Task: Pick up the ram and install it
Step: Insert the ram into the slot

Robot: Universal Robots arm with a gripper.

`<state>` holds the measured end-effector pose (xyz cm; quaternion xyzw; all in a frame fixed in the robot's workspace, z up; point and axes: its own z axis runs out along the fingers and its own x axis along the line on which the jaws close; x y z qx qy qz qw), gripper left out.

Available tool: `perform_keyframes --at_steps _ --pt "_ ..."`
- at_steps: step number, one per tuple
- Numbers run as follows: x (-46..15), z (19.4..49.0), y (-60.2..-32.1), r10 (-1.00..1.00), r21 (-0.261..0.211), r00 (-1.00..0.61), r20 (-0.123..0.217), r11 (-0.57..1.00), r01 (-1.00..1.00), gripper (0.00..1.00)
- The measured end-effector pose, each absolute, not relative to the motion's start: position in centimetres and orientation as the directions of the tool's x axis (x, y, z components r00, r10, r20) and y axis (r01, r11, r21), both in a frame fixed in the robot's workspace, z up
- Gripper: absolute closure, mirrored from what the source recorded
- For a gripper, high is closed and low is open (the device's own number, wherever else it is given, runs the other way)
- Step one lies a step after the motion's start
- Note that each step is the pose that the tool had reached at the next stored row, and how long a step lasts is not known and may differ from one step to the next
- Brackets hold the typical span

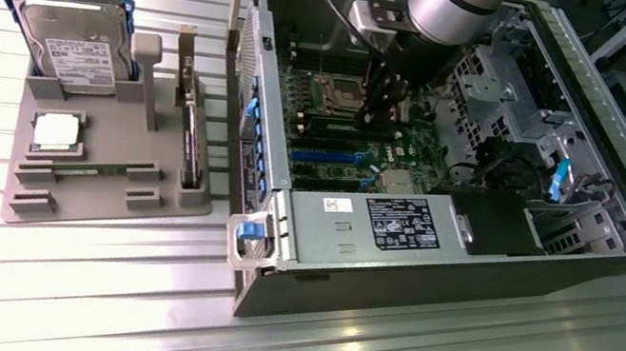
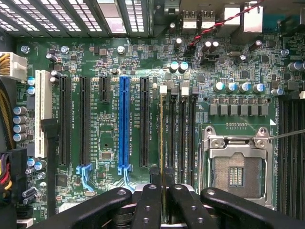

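Note:
My gripper (image 2: pixel 163 193) is shut on the ram (image 2: pixel 163 143), a thin green stick seen edge-on between the two black fingers (image 2: pixel 148 202). The stick hangs in line with the outermost of the black memory slots (image 2: pixel 181 138) beside the empty CPU socket (image 2: pixel 237 171); whether it touches the slot I cannot tell. In the exterior view the gripper (image 1: pixel 373 114) reaches down into the open computer case (image 1: pixel 424 282), just above the motherboard near the socket (image 1: pixel 334 92). A second ram stick (image 1: pixel 95 168) stands on its long edge in the grey tray (image 1: pixel 88 208).
The tray at the exterior view's left also holds a hard drive (image 1: pixel 77 52), a silver CPU chip (image 1: pixel 57 132) and an upright expansion card (image 1: pixel 193 140). Inside the case, the power supply (image 1: pixel 401 222), drive cage (image 1: pixel 503 84) and cables stand clear of the gripper.

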<state>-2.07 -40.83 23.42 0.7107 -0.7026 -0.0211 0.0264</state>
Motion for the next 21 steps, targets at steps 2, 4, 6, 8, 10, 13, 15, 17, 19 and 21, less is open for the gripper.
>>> perform_keyframes --at_steps 2,4,6,8,10,13,15,17,19,21 --pt "-2.1 23.4 -40.7 -1.000 0.067 0.011 0.007 -0.010 -0.998 0.87" --pt "-2.1 23.4 -40.7 -1.000 0.067 0.011 0.007 -0.010 -0.998 0.87" --pt "-2.1 23.3 -40.7 -1.000 0.067 0.010 0.007 -0.010 -0.998 0.87" --pt "-2.1 23.3 -40.7 -1.000 0.067 0.010 0.007 -0.010 -0.998 0.87" --pt "-2.1 23.2 -40.7 -1.000 0.067 0.010 0.007 -0.010 -0.998 0.80" --pt "-2.1 23.7 -40.6 -1.000 0.067 0.010 0.009 -0.010 -0.998 0.74" --pt "-2.1 24.3 -40.4 -1.000 0.065 0.010 0.013 -0.009 -0.998 0.88" --pt "-2.0 24.4 -40.3 -1.000 0.065 0.010 0.017 -0.009 -0.998 0.89" --pt "-0.2 24.4 -40.3 -1.000 0.075 0.010 0.017 -0.009 -0.997 0.89" --pt "1.5 24.3 -40.3 -1.000 0.084 0.011 0.017 -0.009 -0.996 0.89"
